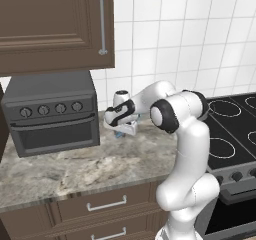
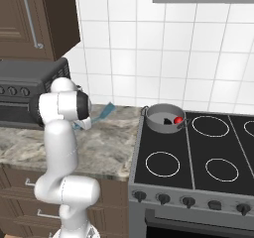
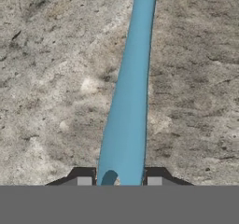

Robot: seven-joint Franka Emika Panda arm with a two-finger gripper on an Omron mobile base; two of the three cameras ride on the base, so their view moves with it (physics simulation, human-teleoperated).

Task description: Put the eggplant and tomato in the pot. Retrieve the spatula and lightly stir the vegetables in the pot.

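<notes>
Your hand is clamped on one blue spatula lying on the counter; one pot holds one tomato.

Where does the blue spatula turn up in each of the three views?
Left base view: spatula, a blue sliver under the gripper on the counter.
Right base view: its blade pokes out right of the arm, on the counter, left of the pot.
Hand view: runs top to bottom between the fingertips.
Shared landmark: the speckled counter.
</notes>
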